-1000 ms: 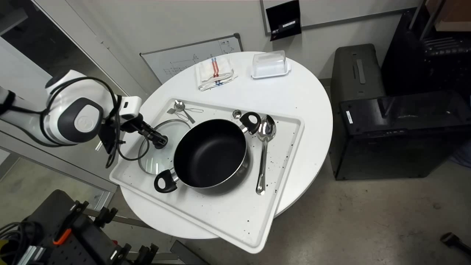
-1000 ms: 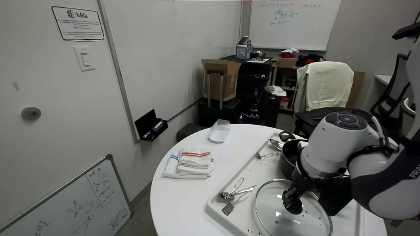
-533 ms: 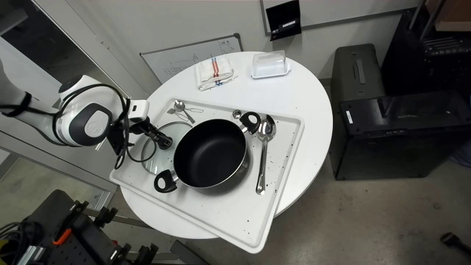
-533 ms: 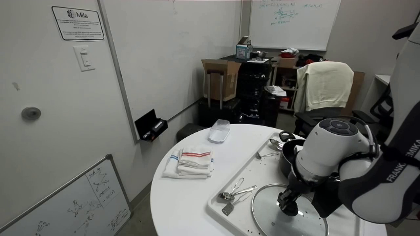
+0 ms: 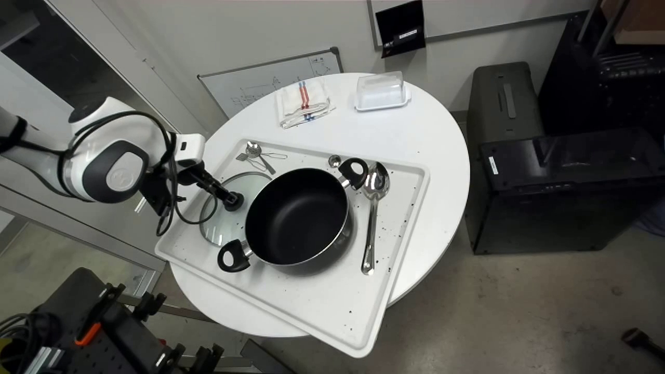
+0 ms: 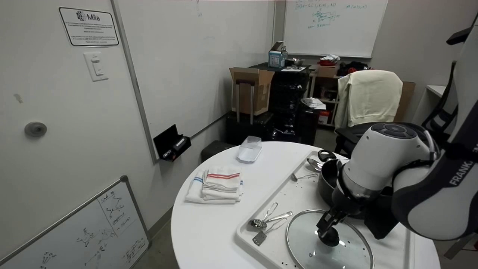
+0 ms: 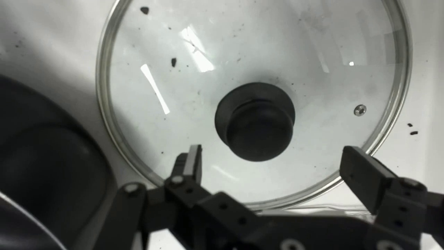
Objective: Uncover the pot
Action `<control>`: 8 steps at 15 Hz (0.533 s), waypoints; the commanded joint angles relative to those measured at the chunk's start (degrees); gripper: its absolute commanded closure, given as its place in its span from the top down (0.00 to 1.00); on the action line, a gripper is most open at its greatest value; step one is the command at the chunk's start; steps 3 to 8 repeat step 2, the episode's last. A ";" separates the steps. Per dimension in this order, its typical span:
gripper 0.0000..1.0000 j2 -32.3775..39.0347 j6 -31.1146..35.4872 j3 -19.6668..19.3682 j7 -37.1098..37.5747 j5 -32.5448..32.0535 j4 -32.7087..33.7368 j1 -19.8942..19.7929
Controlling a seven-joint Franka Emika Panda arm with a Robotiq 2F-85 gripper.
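The black pot [image 5: 296, 218] stands uncovered on the tray, its inside bare and dark in an exterior view. Beside it lies the round glass lid [image 7: 194, 139], flat on the tray [image 5: 311, 306], metal rim all round and black knob [image 7: 260, 132] upward. My gripper [image 7: 272, 151] is open just above the lid, fingers [image 7: 360, 173] spread wide with a gap on both sides of the knob. Nothing is held. In an exterior view the gripper [image 6: 324, 223] hangs over the knob, and the arm hides part of the pot [image 6: 328, 181].
Small utensils [image 5: 254, 153] lie at the tray's corner near the lid. A large metal spoon [image 5: 372, 218] rests on the pot's far side. Folded towels [image 5: 304, 104] and a clear-lidded butter dish [image 5: 382, 92] sit on the round white table [image 5: 431, 140].
The lid shifted slightly toward the pot and came to rest, and has stayed there for the last half second. My gripper has let go of the knob and stayed close to it.
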 commanded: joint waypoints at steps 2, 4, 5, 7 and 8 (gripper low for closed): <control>1.00 -9.89 0.50 3.25 -5.64 0.25 -8.96 -5.32; 1.00 -9.89 0.50 3.25 -5.64 0.25 -8.96 -5.32; 1.00 -9.89 0.50 3.25 -5.64 0.25 -8.96 -5.32; 1.00 -9.89 0.50 3.25 -5.64 0.25 -8.96 -5.32; 1.00 -9.89 0.50 3.25 -5.64 0.25 -8.96 -5.32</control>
